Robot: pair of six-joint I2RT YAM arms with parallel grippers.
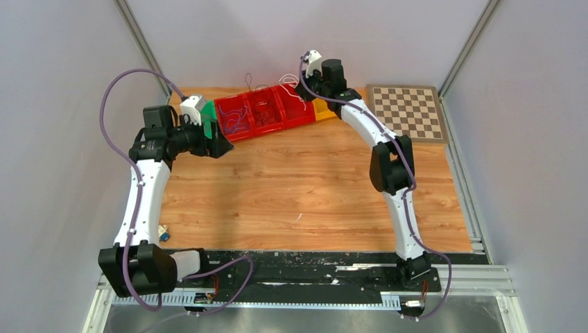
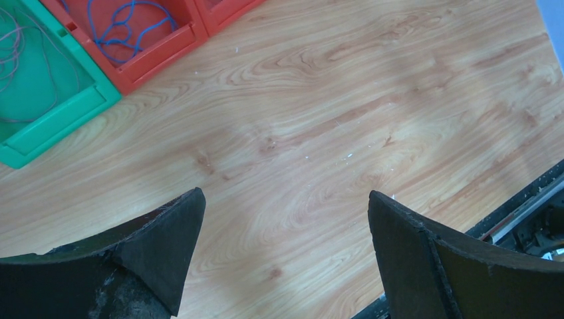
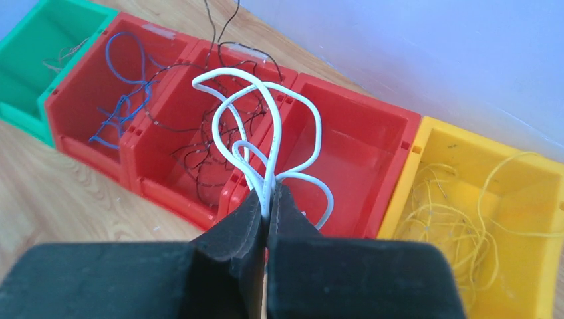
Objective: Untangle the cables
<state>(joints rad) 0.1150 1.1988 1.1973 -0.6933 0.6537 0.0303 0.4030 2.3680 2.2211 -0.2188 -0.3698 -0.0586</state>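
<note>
left gripper (image 2: 286, 203): jaws wide apart, empty, parked above wooden table (image 2: 346, 100) beside green bin (image 2: 50, 133)
right gripper (image 3: 268, 203): clamped on white cable (image 3: 265, 174) loops, lifted over empty red bin (image 3: 362, 143), likely its sorting slot
yellow bin (image 3: 399, 193): yellow cable (image 3: 439, 219) sits apart

A robotics lab test cell: a white-and-black left robot arm (image 1: 142, 194) and matching right arm (image 1: 395, 173) are bolted to a black base rail (image 1: 312, 274) at the edge of a wood-grain surface (image 1: 305, 187). Plain grey panel walls (image 1: 55, 104) on aluminium frame posts (image 1: 142, 45) enclose it. Red, green and yellow plastic sorting bins (image 3: 166, 189) hold thin coloured cables (image 3: 267, 183), with a wooden chessboard (image 1: 409, 111) beside them.
</note>
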